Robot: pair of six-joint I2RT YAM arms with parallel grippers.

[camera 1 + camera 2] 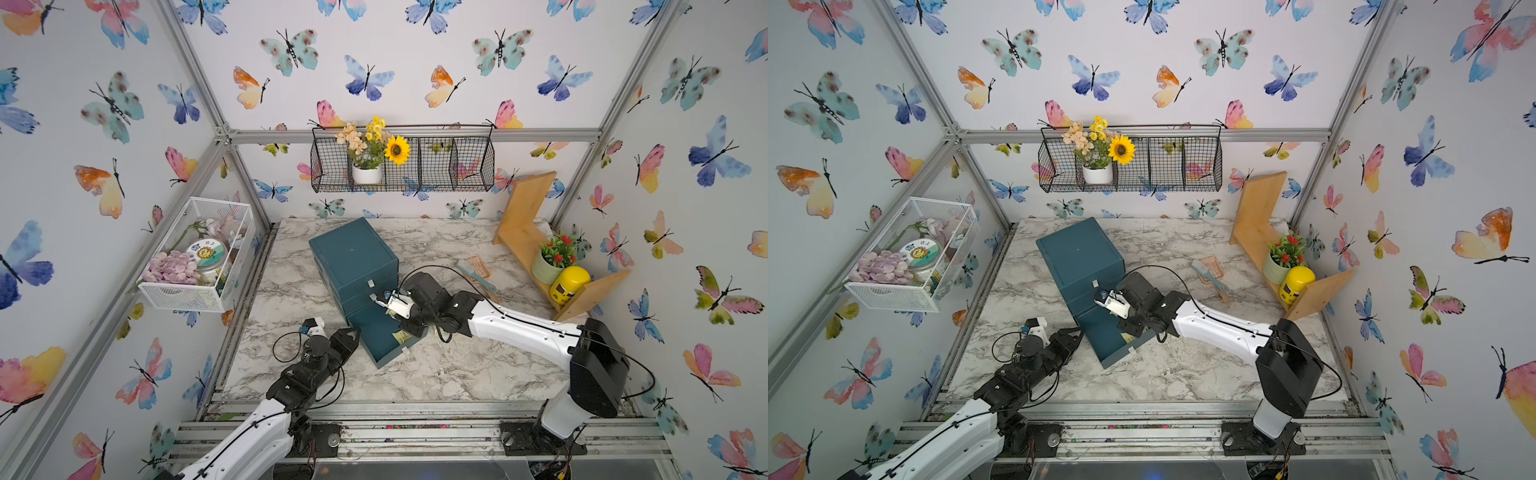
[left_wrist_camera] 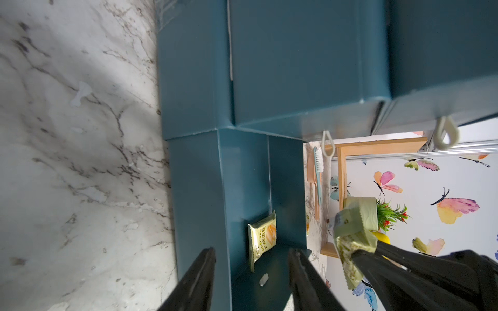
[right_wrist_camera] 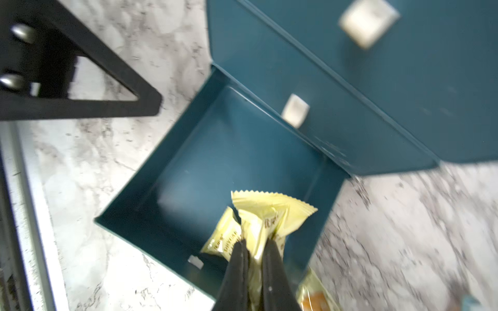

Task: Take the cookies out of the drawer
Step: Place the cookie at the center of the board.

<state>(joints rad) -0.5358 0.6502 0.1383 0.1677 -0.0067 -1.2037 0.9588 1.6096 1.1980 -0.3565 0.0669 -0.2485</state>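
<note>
Right gripper point(image 3: 256, 243) is pinched shut on one pale yellow cookie packet point(image 3: 272, 212) above the open drawer point(image 3: 188, 161); a second packet point(image 3: 222, 238) leans in its front corner. I'd lift clear of the wall, then drop on the worktop just right of the drawer. Left gripper point(image 2: 252, 250) gapes empty beside.

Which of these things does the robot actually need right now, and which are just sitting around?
Part of the job: cookie packet pinched in the right pincer; second packet lying in the open drawer; blue cabinet.

Just lying about: brush; red-flowered pot; yellow jar; wire basket with sunflower; white mesh basket.
</note>
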